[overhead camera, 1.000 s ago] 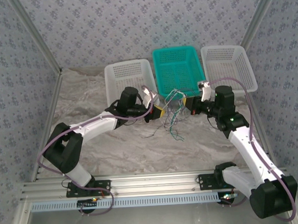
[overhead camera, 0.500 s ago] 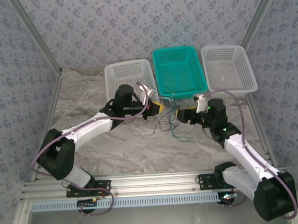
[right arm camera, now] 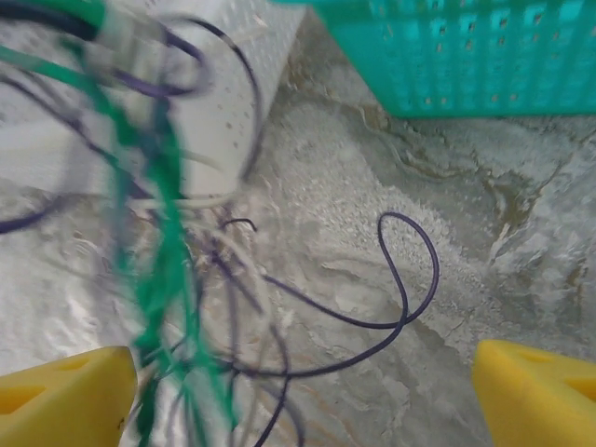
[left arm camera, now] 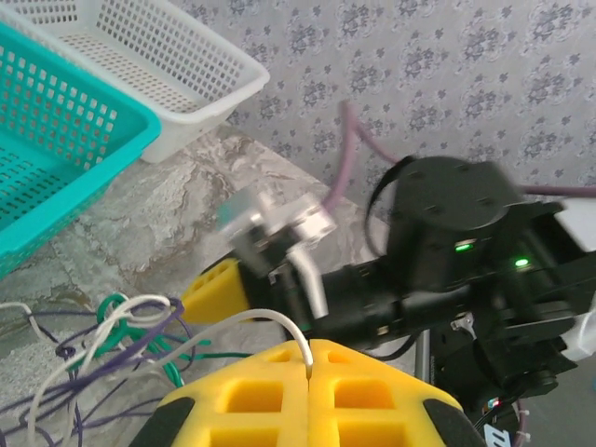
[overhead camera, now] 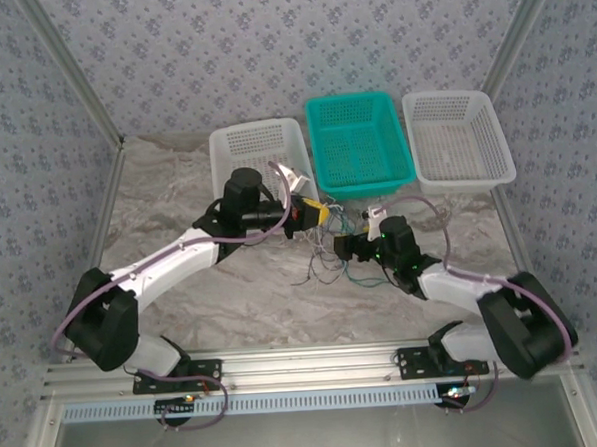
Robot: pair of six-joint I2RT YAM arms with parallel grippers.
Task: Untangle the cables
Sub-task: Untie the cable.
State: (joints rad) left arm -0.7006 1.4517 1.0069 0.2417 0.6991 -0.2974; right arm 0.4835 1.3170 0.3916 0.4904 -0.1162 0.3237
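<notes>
The cables (overhead camera: 332,260) are in one messy bunch, partly held up off the table (overhead camera: 232,287), just in front of the teal basket (overhead camera: 367,187). Green, dark and whitish wires are crossing and looping over each other. No wire is lying by itself away from the bunch yet, so the job is looking far from done.

The left gripper (overhead camera: 316,214) is squeezing tight on one whitish wire (left arm camera: 276,318), close to the front left corner of the teal basket. Its yellow pads (left arm camera: 270,400) are pressing flat together, and the wire is poking out from between them.

The right gripper (right arm camera: 298,400) is hanging with its fingers spread wide and gripping nothing. It is sitting a little further out from the teal basket than the left one. Part of the tangle is lying between its fingers. I am guessing it is getting ready to pinch another wire, so the two grippers can pull apart. Nearly all of the untangling is waiting to be done.
</notes>
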